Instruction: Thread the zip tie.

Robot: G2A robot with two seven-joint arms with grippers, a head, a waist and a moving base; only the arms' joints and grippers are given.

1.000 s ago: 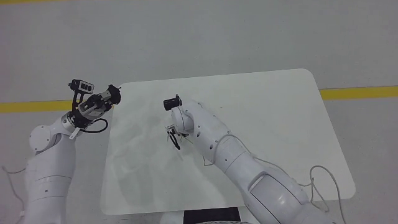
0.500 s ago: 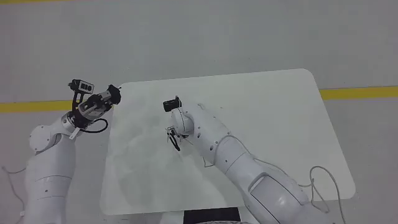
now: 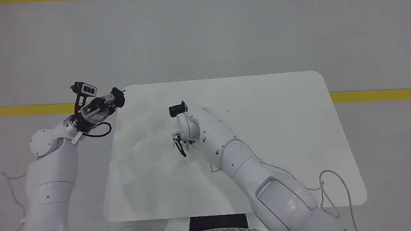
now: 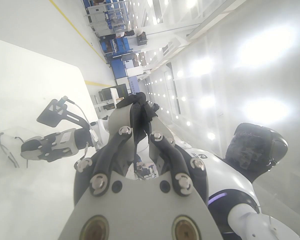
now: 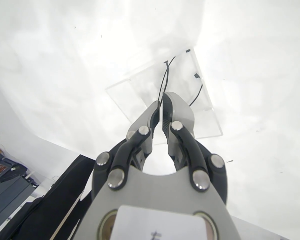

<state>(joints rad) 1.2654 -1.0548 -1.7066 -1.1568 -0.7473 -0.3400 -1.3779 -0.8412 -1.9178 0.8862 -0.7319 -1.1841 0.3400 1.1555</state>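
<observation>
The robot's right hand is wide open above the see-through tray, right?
Not quite. The right gripper is above the clear tray, but it is not open: it is pinched shut on a thin black zip tie. The right wrist view shows this.

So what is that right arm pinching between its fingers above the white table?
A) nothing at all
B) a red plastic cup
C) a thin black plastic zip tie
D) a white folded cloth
C: the right wrist view shows the right gripper with its fingers closed on a thin black plastic zip tie, with a clear flat plastic sheet lying beyond it.
</observation>
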